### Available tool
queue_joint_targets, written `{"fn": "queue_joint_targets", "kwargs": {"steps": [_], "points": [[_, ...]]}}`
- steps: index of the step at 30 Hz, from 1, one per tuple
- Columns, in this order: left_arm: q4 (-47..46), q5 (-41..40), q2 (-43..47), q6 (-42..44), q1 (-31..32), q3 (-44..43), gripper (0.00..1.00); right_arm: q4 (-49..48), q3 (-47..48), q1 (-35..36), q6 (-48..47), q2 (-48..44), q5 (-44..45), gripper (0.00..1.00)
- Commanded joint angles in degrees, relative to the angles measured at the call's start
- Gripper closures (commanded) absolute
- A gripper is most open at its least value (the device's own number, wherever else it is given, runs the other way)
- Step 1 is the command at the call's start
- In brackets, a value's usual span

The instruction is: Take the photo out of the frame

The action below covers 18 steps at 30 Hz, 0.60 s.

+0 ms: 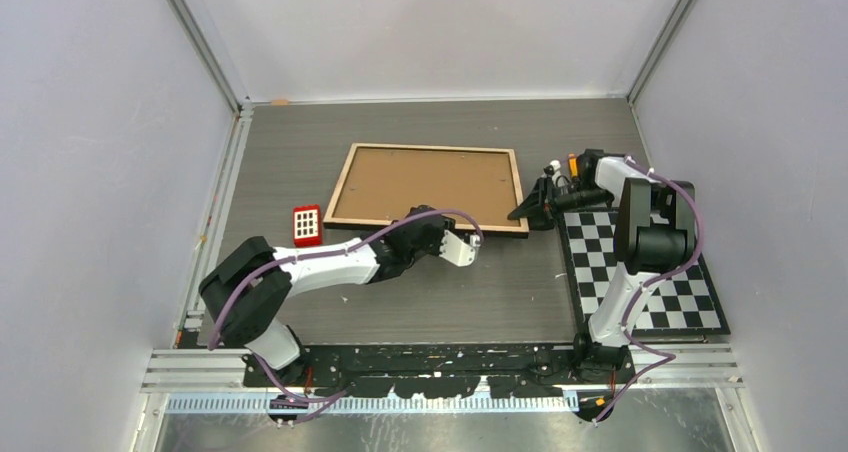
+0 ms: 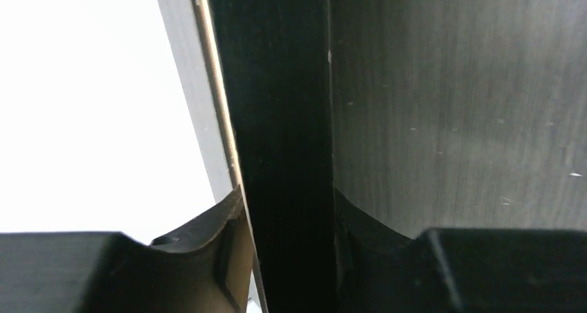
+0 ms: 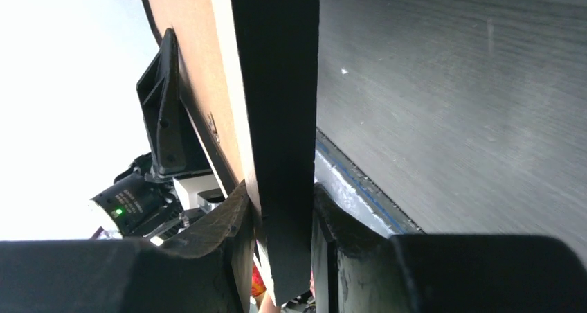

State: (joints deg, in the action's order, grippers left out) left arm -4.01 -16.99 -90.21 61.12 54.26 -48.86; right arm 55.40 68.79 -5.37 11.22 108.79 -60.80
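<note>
We see the frame (image 1: 425, 185) held back up above the dark table (image 1: 500, 292), towards the far middle, its light wood edge running round a brown backing board (image 1: 400, 172); the photo is hidden from us in every view, since only the back and the black rim show. The left gripper (image 1: 425, 218) reaches the frame at its near long edge, a little right of the middle. In the left wrist view the black rim (image 2: 287, 119) runs straight between the two fingers (image 2: 208, 240), and both lie against it, so we read this gripper as clamped on the frame. The right gripper (image 1: 528, 210) sits at the near right corner of the frame. In the right wrist view its fingers (image 3: 214, 237) press on either face of the rim (image 3: 277, 84), one on the brown back and one on the black front, so this hand too is closed on the frame. Past the board in that same view we make out a black finger (image 3: 163, 119) of the other arm resting on the brown back. A black-and-white checkerboard (image 1: 650, 272) lies on the table just right of the frame, under the right arm. A small red block (image 1: 307, 225) with white squares sits beside the near left corner of the frame; we cannot tell whether it touches the wood.
</note>
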Motion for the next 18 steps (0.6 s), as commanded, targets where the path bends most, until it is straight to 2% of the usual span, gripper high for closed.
{"fn": "queue_joint_targets", "kwargs": {"steps": [1,4,6,7,12,14,18], "points": [[1.8,-0.8,0.6,-0.2,-0.1,-5.6,0.71,8.4,2.7,0.3,-0.4,-0.2,-1.8,0.94],[8.9,-0.5,1.0,-1.7,-0.1,-9.6,0.82,10.0,4.2,0.3,-2.0,-0.2,-1.7,0.78],[14.6,-0.1,1.3,-2.7,0.0,-13.0,0.95,11.2,5.5,0.3,-3.5,-0.2,-1.1,0.61],[18.1,0.0,1.4,-3.3,0.2,-14.9,1.00,11.9,6.2,0.2,-4.2,-0.2,-0.6,0.57],[39.7,0.9,1.0,-6.8,0.7,-28.1,1.00,12.5,9.6,-1.1,-5.1,-1.4,4.9,0.11],[47.5,1.5,0.7,-8.4,1.0,-33.0,1.00,11.9,10.8,-1.7,-5.7,-2.5,7.3,0.02],[62.2,4.7,-0.9,-13.1,1.5,-42.9,1.00,10.4,13.1,-2.8,-7.8,-4.6,12.0,0.00]]}}
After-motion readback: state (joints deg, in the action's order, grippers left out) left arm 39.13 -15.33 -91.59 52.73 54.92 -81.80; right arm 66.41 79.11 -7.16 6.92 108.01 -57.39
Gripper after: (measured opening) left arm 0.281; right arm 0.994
